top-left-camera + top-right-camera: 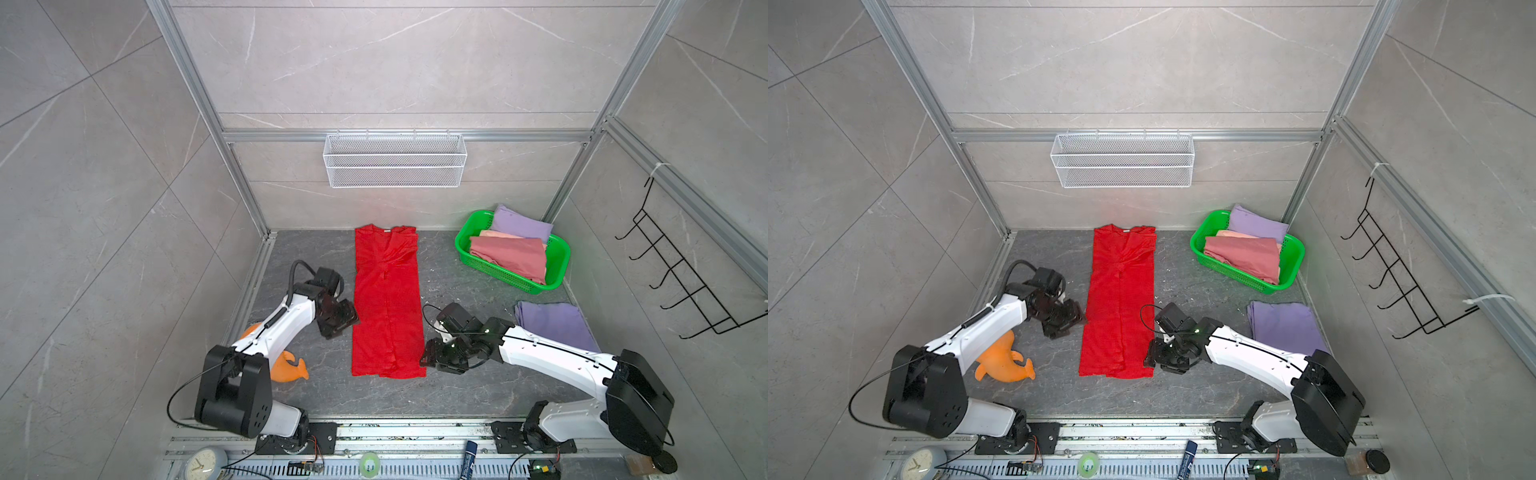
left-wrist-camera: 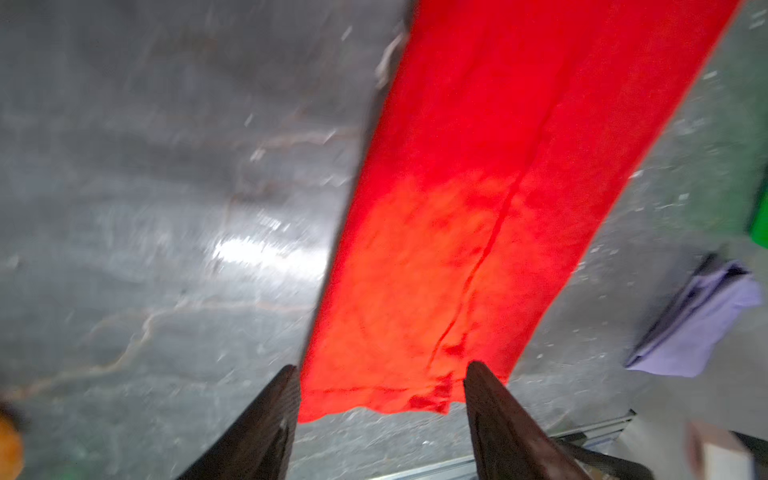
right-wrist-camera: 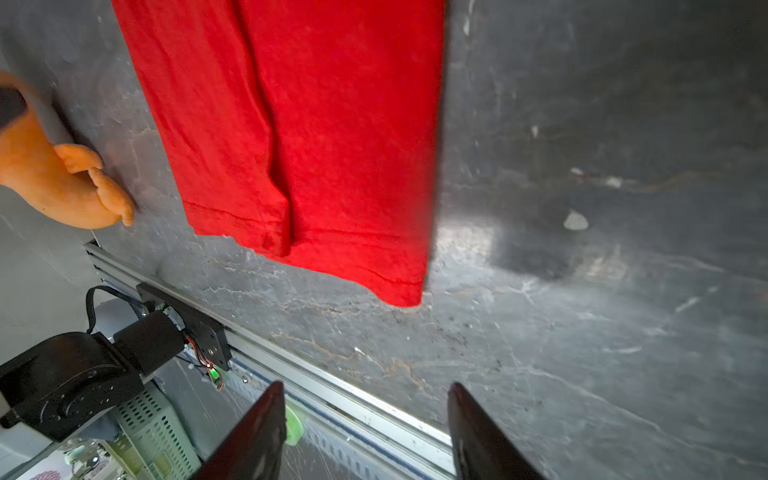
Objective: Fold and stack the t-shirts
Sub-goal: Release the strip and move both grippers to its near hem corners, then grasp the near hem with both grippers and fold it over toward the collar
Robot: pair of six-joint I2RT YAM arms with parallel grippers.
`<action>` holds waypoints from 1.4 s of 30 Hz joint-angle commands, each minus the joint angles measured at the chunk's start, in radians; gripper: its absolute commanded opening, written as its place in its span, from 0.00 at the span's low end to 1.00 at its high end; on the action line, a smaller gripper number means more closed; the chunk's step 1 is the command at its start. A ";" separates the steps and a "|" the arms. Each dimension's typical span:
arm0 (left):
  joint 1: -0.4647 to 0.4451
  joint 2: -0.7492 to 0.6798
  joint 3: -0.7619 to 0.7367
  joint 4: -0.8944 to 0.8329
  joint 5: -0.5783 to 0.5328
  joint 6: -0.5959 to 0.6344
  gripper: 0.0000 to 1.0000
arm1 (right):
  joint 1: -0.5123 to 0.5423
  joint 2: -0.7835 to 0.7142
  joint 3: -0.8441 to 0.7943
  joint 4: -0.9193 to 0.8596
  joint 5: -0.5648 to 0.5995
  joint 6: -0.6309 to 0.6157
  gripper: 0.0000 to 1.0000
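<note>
Red t-shirt (image 1: 386,311): collar in both top views; wrist views apparently hem.

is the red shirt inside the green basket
No, the red t-shirt lies as a long strip on the table, well apart from the green basket.

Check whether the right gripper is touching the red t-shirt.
Apart. In the right wrist view, bare table separates the right gripper fingers from the red t-shirt hem.
</note>
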 commanded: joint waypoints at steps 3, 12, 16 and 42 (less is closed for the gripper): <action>-0.045 -0.125 -0.145 -0.016 0.086 -0.140 0.64 | 0.006 -0.009 -0.066 0.043 -0.042 0.099 0.63; -0.111 -0.138 -0.270 0.058 0.135 -0.207 0.59 | 0.008 0.080 -0.067 0.120 -0.029 0.098 0.62; -0.110 -0.129 -0.301 0.088 0.156 -0.202 0.58 | 0.008 0.123 -0.058 0.145 -0.023 0.090 0.62; -0.113 -0.048 -0.290 0.134 0.194 -0.121 0.00 | 0.007 0.327 0.133 0.048 -0.028 -0.024 0.00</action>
